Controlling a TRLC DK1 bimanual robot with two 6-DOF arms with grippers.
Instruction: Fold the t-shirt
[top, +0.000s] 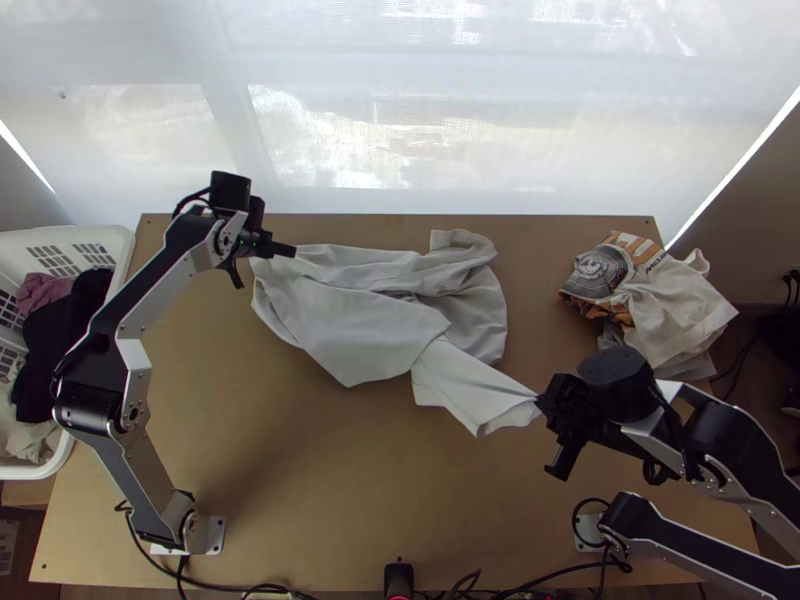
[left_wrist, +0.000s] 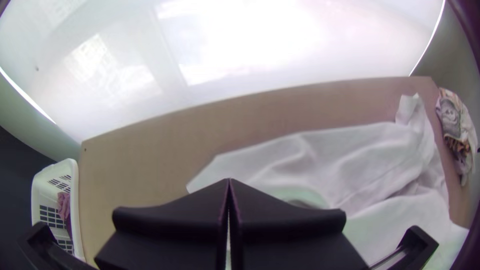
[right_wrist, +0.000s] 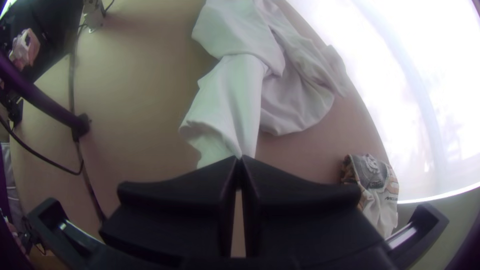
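Note:
The pale grey-white t-shirt (top: 370, 320) lies bunched and twisted across the table's middle, with a narrower part stretched towards the lower right. At that part's end, my right gripper (top: 541, 401) is shut on the cloth. In the right wrist view, the t-shirt (right_wrist: 235, 95) narrows to a point at my right gripper (right_wrist: 240, 159). My left gripper (top: 292, 250) is at the t-shirt's upper left edge. The left wrist view has the t-shirt (left_wrist: 350, 165) spreading beyond my left gripper (left_wrist: 229, 181), whose fingers are pressed together; no cloth is visibly pinched there.
A white laundry basket (top: 125, 250) holding clothes stands at the table's left. A pile of other clothes (top: 670, 310) with a grey printed patch lies at the right edge. Cables (top: 260, 590) run along the near edge, around a small black device (top: 398, 578).

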